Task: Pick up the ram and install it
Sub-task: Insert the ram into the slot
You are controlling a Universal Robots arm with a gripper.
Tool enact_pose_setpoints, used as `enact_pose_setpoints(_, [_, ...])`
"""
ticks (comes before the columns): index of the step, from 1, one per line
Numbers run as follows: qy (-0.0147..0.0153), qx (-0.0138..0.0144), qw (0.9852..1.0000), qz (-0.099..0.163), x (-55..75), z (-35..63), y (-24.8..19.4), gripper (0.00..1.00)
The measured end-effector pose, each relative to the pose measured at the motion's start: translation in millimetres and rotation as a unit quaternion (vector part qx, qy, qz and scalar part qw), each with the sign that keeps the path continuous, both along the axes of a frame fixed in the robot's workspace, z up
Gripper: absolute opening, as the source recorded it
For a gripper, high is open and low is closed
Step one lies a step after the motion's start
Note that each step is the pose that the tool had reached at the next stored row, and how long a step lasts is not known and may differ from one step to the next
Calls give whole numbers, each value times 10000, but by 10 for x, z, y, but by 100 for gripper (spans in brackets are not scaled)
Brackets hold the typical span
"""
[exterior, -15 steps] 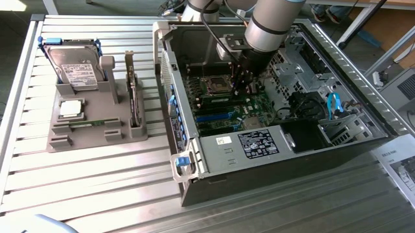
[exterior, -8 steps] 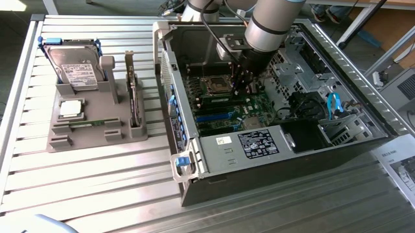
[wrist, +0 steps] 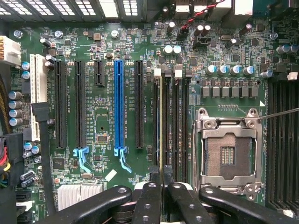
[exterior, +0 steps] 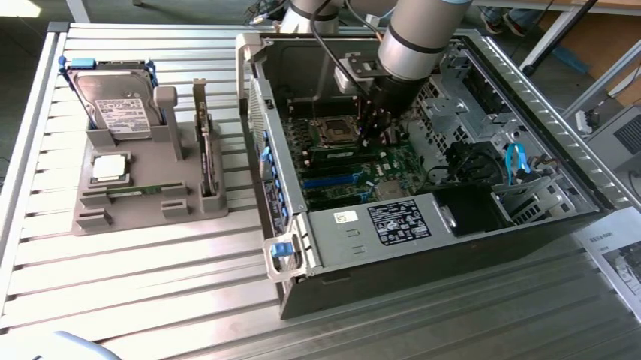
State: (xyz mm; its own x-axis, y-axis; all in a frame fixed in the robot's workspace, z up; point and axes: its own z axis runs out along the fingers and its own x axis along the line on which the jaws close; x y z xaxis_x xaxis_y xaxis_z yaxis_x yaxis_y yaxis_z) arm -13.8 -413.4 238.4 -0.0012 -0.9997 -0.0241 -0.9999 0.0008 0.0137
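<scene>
The ram [wrist: 161,126] shows edge-on in the wrist view as a thin line running out from between my fingertips. My gripper [wrist: 162,183] is shut on it. The stick lies along the first of the black memory slots [wrist: 174,121], just beside the empty processor socket [wrist: 229,154]; whether it is seated I cannot tell. In the exterior view my gripper [exterior: 382,133] reaches down into the open computer case [exterior: 300,247], close over the motherboard [exterior: 391,169] and next to the processor socket [exterior: 334,131].
A blue expansion slot [wrist: 120,107] and black slots lie beside the memory slots. On the exterior view's left a grey holder [exterior: 130,210] carries a hard drive [exterior: 118,101], a silver processor [exterior: 108,168] and an upright card [exterior: 206,154]. Cables and a drive cage [exterior: 511,172] crowd the case.
</scene>
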Motion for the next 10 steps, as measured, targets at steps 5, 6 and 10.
enact_pose_setpoints(5, [-4, 2, 10000, 5, -1, 4, -1, 12])
enact_pose_setpoints(6, [-3, 1, 10000, 5, -1, 7, -1, 12])
enact_pose_setpoints(10, [-4, 3, 10000, 5, -1, 13, 0, 12])
